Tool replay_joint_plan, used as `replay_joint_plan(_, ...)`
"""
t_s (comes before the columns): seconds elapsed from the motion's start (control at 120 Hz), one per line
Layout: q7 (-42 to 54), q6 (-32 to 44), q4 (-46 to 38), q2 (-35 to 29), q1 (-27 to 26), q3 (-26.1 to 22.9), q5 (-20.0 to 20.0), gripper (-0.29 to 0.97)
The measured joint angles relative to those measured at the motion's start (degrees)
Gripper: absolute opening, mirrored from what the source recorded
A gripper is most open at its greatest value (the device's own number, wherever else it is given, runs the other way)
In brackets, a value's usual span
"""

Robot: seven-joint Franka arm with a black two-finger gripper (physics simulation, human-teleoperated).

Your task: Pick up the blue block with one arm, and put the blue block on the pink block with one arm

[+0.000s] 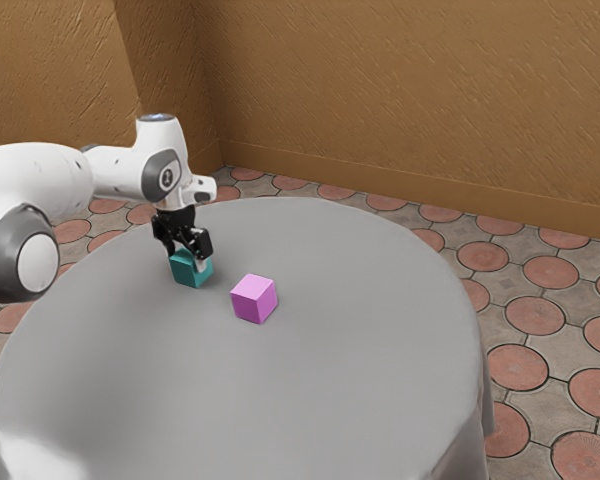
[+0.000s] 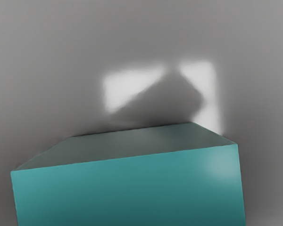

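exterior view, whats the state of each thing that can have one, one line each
gripper: low at the top of the blue block, grip unclear
blue block: seemingly resting on the table, not yet on the pink block
pink block: flat on the table, top bare, apart from the blue block

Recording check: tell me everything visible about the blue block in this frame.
The blue block is a teal-blue cube with plain, matte faces and crisp edges, unmarked and undamaged. It stands upright and appears to rest on the grey table, to the exterior view's left of the pink block and clearly apart from it. The gripper is lowered over its top; whether it has a hold on the block cannot be told.
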Motion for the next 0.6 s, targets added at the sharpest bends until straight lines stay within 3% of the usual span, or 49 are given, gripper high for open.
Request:
replay_joint_plan(0.283,0.31,0.63,0.09,0.81,-0.01,-0.03,-0.06,0.67)
replay_joint_plan(0.6,0.3,0.92,0.03,0.84,0.06,0.0,-0.52,0.43)
